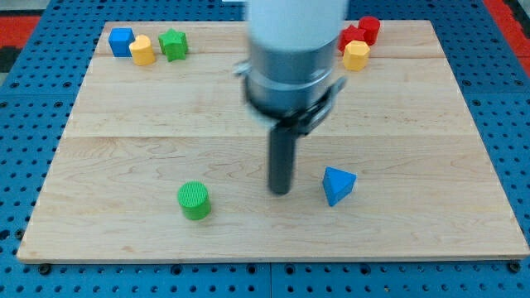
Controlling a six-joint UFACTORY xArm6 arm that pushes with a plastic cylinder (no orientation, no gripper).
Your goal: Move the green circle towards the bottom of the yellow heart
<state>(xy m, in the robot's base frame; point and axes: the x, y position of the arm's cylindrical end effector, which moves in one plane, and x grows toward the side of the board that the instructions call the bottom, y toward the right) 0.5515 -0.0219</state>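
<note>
The green circle [195, 200] is a round green block at the view's lower left of the wooden board [124, 124]. The yellow heart [142, 50] sits near the view's top left, between a blue block [121, 41] and a green star [174, 44]. My tip [280, 192] rests on the board at the lower middle, well to the right of the green circle and just left of a blue triangle [338, 185]. It touches no block.
At the view's top right a yellow block [356, 55] sits beside a red block [368, 29] and another red block [349, 36], partly hidden behind the arm's body [294, 58]. Blue pegboard surrounds the board.
</note>
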